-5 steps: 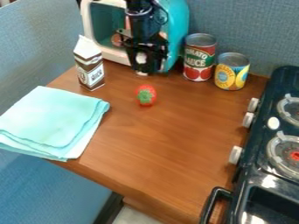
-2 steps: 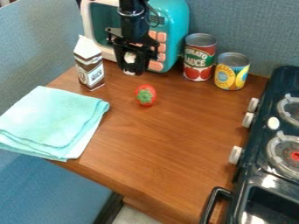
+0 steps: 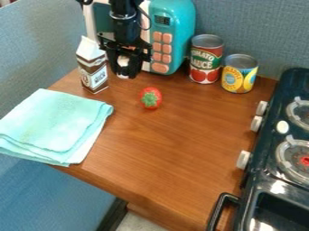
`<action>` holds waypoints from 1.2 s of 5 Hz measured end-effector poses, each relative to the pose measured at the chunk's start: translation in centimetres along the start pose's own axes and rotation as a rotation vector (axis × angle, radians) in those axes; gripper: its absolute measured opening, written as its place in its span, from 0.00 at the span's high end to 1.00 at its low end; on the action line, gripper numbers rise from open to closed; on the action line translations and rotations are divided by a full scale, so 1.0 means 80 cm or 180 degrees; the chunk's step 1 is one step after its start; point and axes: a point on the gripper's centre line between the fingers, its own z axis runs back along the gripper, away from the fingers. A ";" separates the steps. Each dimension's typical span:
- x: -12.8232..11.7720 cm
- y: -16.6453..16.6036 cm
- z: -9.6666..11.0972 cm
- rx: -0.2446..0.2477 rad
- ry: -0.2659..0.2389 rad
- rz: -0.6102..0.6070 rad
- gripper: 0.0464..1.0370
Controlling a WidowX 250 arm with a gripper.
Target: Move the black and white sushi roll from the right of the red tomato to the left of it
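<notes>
We judge this as mid-carry: our gripper (image 3: 125, 75) pinches a small white object (image 3: 123, 61), kind unclear, at eleven o'clock from the strawberry (image 3: 151, 98). Next calls for clearing the gable-top carton (image 3: 92, 70).

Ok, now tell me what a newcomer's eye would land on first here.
Probably the red strawberry, alone on the brown counter in front of the turquoise microwave. Next, the black end effector before the microwave, just right of the carton in the picture, with something pale showing in it.
</notes>
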 end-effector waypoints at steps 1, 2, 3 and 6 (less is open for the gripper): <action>0.001 -0.001 -0.013 -0.0051 0.0059 0.0026 0.46; -0.003 0.005 -0.036 -0.0060 0.0187 0.0067 0.46; -0.003 0.011 -0.045 0.0016 0.0277 0.0117 0.46; 0.006 0.036 -0.059 0.0029 0.0353 0.0198 0.46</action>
